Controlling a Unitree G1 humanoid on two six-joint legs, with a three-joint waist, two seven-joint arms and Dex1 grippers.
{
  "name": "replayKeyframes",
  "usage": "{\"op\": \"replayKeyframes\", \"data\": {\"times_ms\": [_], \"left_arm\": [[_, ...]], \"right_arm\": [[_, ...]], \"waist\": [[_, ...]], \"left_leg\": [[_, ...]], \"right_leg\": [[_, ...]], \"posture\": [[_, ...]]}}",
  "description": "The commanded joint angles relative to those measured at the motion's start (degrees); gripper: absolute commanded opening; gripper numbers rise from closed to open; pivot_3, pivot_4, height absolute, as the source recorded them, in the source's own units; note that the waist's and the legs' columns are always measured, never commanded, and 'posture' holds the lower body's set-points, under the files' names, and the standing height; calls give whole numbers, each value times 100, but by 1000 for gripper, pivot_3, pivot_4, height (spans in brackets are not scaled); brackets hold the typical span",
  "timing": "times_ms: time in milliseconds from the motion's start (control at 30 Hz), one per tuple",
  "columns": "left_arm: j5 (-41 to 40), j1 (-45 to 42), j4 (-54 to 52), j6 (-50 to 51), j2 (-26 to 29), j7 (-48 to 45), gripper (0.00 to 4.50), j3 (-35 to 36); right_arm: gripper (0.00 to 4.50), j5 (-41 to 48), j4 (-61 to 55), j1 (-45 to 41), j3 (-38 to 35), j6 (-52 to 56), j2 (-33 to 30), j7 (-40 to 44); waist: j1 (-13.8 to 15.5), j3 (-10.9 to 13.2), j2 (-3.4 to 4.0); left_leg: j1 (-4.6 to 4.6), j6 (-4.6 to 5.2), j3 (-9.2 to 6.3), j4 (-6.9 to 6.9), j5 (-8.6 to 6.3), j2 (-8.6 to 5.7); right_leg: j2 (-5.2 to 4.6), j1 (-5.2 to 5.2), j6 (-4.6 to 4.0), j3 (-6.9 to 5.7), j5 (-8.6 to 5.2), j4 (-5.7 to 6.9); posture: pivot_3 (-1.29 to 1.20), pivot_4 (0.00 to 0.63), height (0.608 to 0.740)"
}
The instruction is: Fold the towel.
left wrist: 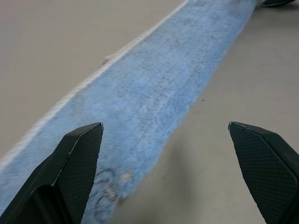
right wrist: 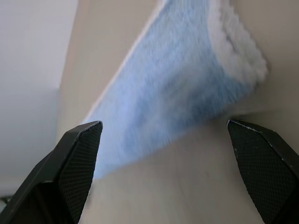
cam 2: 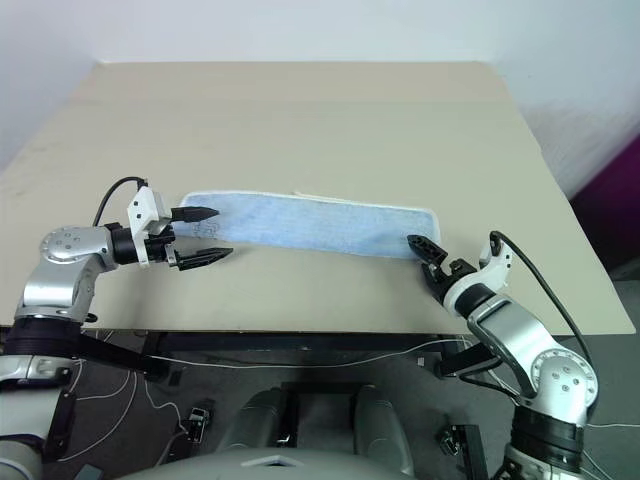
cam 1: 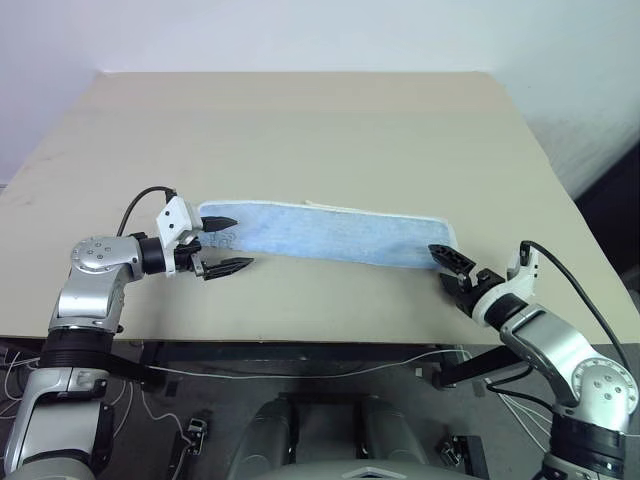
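Both grippers, left gripper (cam 1: 222, 245) and right gripper (cam 1: 449, 267), spread wide, empty, at towel (cam 1: 320, 233) ends. Advice: pinch both near corners evenly.

One towel (cam 1: 320, 236) lies on one worktop (cam 1: 300, 130), stretched from nine o'clock to three o'clock. Two claws are in view: the left claw (cam 1: 224, 245) at nine o'clock and the right claw (cam 1: 449, 270) at four o'clock, each with two black fingers spread apart.
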Motion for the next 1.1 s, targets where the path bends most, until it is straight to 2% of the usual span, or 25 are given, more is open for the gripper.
{"op": "replayKeyframes", "data": {"times_ms": [33,167,267,633,767,933,1100], "left_arm": [[-126,65,-412,94,-25,59,4500,18],[-119,161,-495,135,4,90,4500,65],[-95,209,-535,139,35,131,4500,73],[-69,275,-628,136,-33,232,4500,-6],[-58,231,-594,123,-67,255,4500,-49],[-4,217,-526,48,-108,261,4500,-129],[28,206,-487,5,-111,256,4500,-181]], "right_arm": [[4487,-466,313,-255,74,-483,125,-219],[4487,-569,419,-401,118,-715,294,-286],[3914,-611,451,-451,122,-815,354,-323],[99,-736,433,-381,-171,-1333,430,-409],[42,-722,333,-293,-280,-1445,345,-415],[42,-646,269,-166,-695,-1495,-77,-219],[42,-939,481,-218,-856,-1105,-1112,503]], "waist": [[3,-2,0],[11,-6,-6],[14,-8,-7],[45,-9,-8],[77,-11,-10],[84,-10,-7],[23,-6,1]], "left_leg": [[1,0,0,0,0,0],[3,0,0,0,0,0],[6,0,0,0,0,0],[5,0,-1,0,0,-2],[5,1,-2,-1,0,-6],[1,1,-3,-1,-1,-8],[1,1,-1,-5,-1,-3]], "right_leg": [[0,1,0,0,0,0],[2,4,0,0,0,0],[2,7,0,-1,0,-1],[0,8,0,-1,0,-3],[-3,12,0,-3,0,-8],[-6,11,0,-5,0,-10],[1,7,-1,-3,-1,-9]], "posture": [[0,150,740],[0,150,740],[0,150,740],[0,150,740],[0,150,740],[0,150,740],[0,150,740]]}}
